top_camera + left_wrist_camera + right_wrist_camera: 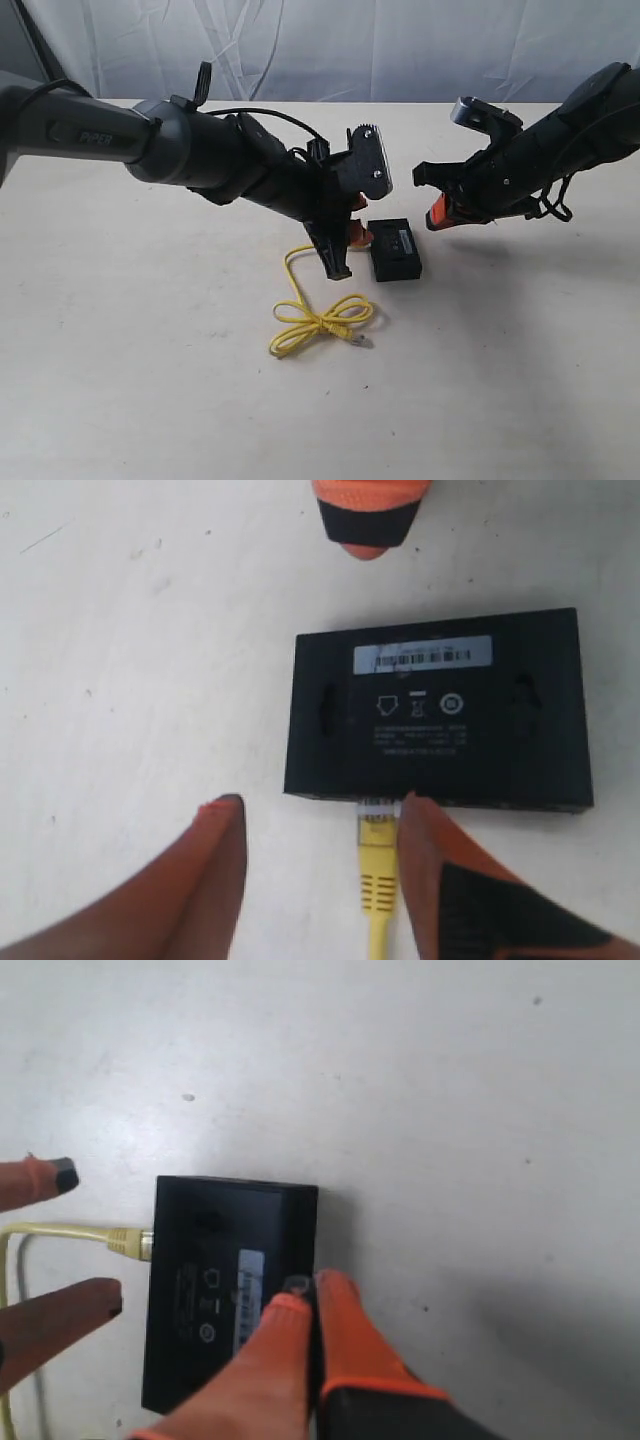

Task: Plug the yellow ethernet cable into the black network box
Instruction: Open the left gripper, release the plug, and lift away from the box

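The black network box (395, 250) lies flat on the table, label side up (440, 720). One end of the yellow ethernet cable (310, 320) sits in a port on the box's side, its plug (378, 865) against the box edge. The rest runs back to a loose knot and a free plug on the table. My left gripper (318, 805) is open, its fingers on either side of the plugged end, one finger close beside the plug. My right gripper (305, 1295) is shut on nothing, hanging over the box's far edge (215, 1280).
The pale table (150, 380) spreads out on every side, with a white curtain behind it. The cable's knotted loops (325, 322) lie in front of the left arm. The right gripper's tip (368, 520) shows beyond the box in the left wrist view.
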